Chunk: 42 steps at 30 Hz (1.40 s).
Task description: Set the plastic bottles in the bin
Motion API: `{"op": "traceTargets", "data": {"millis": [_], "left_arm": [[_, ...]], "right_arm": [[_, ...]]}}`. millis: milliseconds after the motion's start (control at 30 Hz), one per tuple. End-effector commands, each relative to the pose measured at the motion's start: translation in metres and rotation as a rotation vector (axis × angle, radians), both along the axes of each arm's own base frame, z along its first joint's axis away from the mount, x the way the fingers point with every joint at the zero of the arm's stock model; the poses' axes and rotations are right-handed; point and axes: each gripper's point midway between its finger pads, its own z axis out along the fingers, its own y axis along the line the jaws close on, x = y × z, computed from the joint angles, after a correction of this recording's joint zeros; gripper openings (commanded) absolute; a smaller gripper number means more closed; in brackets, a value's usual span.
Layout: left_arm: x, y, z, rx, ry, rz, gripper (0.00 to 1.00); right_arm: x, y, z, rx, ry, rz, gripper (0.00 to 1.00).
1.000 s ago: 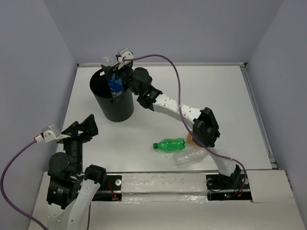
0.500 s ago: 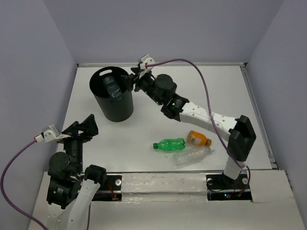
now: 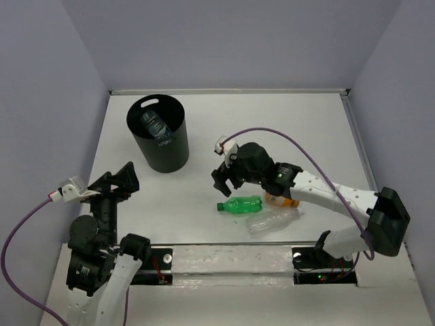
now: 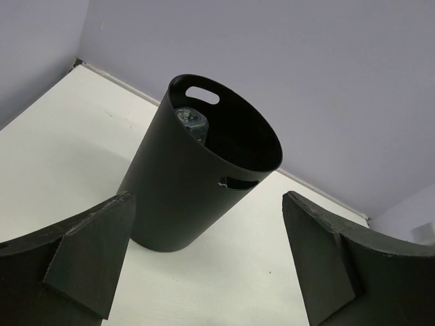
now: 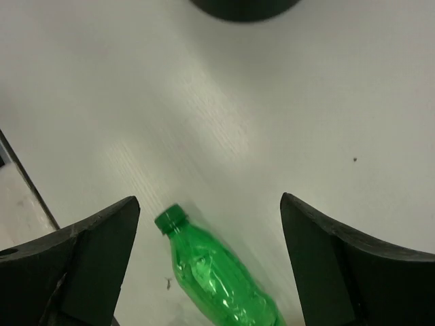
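The black bin (image 3: 163,151) stands at the back left with a blue-labelled bottle (image 3: 155,125) lying inside it. A green bottle (image 3: 240,204) lies on its side near the front. Beside it is an orange bottle (image 3: 283,201), partly hidden by the right arm, and a clear bottle (image 3: 272,221) lies just in front. My right gripper (image 3: 224,178) hovers open just beyond the green bottle's cap; in the right wrist view the green bottle (image 5: 217,278) lies between and below the fingers of the right gripper (image 5: 209,224). My left gripper (image 4: 207,272) is open and faces the bin (image 4: 183,197).
White walls rise at the table's back edge (image 3: 231,90) and right side (image 3: 363,163). The bin's base (image 5: 245,5) shows at the top of the right wrist view. The left arm (image 3: 102,231) sits folded at the front left.
The right arm has swung back from the bin's rim to the green bottle. The blue-labelled bottle it carried now lies in the bin. The left arm has not moved.
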Motion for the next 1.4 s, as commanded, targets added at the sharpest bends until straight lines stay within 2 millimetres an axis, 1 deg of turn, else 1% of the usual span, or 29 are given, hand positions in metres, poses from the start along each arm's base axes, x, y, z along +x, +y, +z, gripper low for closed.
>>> {"op": "traceTargets", "data": {"millis": [0, 33, 67, 133, 167, 233, 267, 300, 333, 367, 467, 500, 600, 633, 733, 800, 867, 900, 933, 967, 1000, 1033, 1067, 1133, 1167, 1267, 1300, 1367], "left_arm": [[0.005, 0.001, 0.008, 0.011, -0.021, 0.015, 0.99], [0.006, 0.002, 0.007, 0.012, -0.018, 0.018, 0.99], [0.006, 0.002, 0.007, 0.012, -0.018, 0.018, 0.99], [0.006, 0.002, 0.008, 0.011, -0.02, 0.021, 0.99], [0.006, 0.002, 0.008, 0.012, -0.021, 0.021, 0.99], [0.007, 0.002, 0.007, 0.013, -0.015, 0.021, 0.99], [0.008, 0.002, 0.006, 0.014, -0.013, 0.023, 0.99], [0.008, 0.001, 0.006, 0.015, -0.011, 0.02, 0.99], [0.008, 0.002, 0.006, 0.016, -0.011, 0.021, 0.99], [0.008, 0.002, 0.006, 0.016, -0.011, 0.021, 0.99], [0.008, 0.001, 0.006, 0.015, -0.011, 0.018, 0.99], [0.008, 0.001, 0.005, 0.015, -0.01, 0.02, 0.99], [0.008, 0.001, 0.006, 0.017, -0.011, 0.018, 0.99], [0.008, 0.001, 0.006, 0.015, -0.011, 0.017, 0.99], [0.008, 0.001, 0.005, 0.016, -0.01, 0.02, 0.99], [0.007, 0.001, 0.006, 0.016, -0.014, 0.019, 0.99], [0.008, 0.001, 0.006, 0.016, -0.014, 0.019, 0.99], [0.008, 0.001, 0.006, 0.015, -0.013, 0.02, 0.99], [0.008, 0.002, 0.006, 0.016, -0.013, 0.022, 0.99], [0.008, 0.001, 0.006, 0.016, -0.014, 0.019, 0.99], [0.008, 0.002, 0.006, 0.015, -0.014, 0.02, 0.99], [0.007, 0.002, 0.007, 0.016, -0.016, 0.02, 0.99], [0.008, 0.001, 0.006, 0.018, -0.012, 0.019, 0.99], [0.008, 0.001, 0.006, 0.018, -0.013, 0.017, 0.99], [0.007, 0.001, 0.006, 0.016, -0.016, 0.016, 0.99], [0.007, 0.001, 0.007, 0.017, -0.018, 0.017, 0.99], [0.007, 0.001, 0.007, 0.017, -0.018, 0.017, 0.99], [0.007, 0.001, 0.006, 0.018, -0.016, 0.016, 0.99]], "right_arm": [[-0.023, -0.025, -0.035, -0.215, 0.054, 0.091, 0.9], [-0.024, -0.027, -0.042, -0.257, 0.048, 0.108, 0.91], [-0.024, -0.033, -0.048, -0.295, 0.054, 0.1, 0.91], [-0.025, -0.037, -0.052, -0.323, 0.055, 0.11, 0.91], [-0.029, -0.04, -0.059, -0.35, 0.075, 0.124, 0.92], [-0.031, -0.042, -0.062, -0.37, 0.097, 0.128, 0.93], [-0.034, -0.042, -0.065, -0.379, 0.111, 0.139, 0.93], [-0.043, -0.044, -0.074, -0.419, 0.154, 0.169, 0.93], [-0.047, -0.049, -0.081, -0.447, 0.177, 0.174, 0.93], [-0.051, -0.048, -0.089, -0.469, 0.193, 0.19, 0.94], [-0.055, -0.052, -0.1, -0.502, 0.225, 0.195, 0.96], [-0.058, -0.051, -0.107, -0.519, 0.236, 0.208, 0.96], [-0.061, -0.048, -0.116, -0.549, 0.251, 0.223, 0.96], [-0.06, -0.049, -0.123, -0.573, 0.259, 0.224, 0.97], [-0.054, -0.049, -0.129, -0.6, 0.247, 0.221, 0.97], [-0.047, -0.05, -0.137, -0.633, 0.229, 0.21, 0.95], [-0.04, -0.045, -0.143, -0.642, 0.203, 0.214, 0.9], [-0.035, -0.046, -0.145, -0.654, 0.186, 0.201, 0.87], [-0.028, -0.046, -0.144, -0.667, 0.162, 0.182, 0.76], [-0.022, -0.043, -0.146, -0.67, 0.138, 0.167, 0.72], [-0.017, -0.041, -0.145, -0.665, 0.119, 0.156, 0.7], [-0.012, -0.039, -0.143, -0.658, 0.092, 0.144, 0.63], [-0.004, -0.035, -0.139, -0.637, 0.053, 0.124, 0.58], [0.005, -0.03, -0.132, -0.614, 0.007, 0.098, 0.56], [0.015, -0.025, -0.126, -0.59, -0.036, 0.073, 0.51], [0.027, -0.018, -0.109, -0.548, -0.095, 0.033, 0.49], [0.033, -0.012, -0.099, -0.516, -0.125, 0.011, 0.48], [0.039, -0.004, -0.076, -0.446, -0.165, -0.012, 0.47]]}}
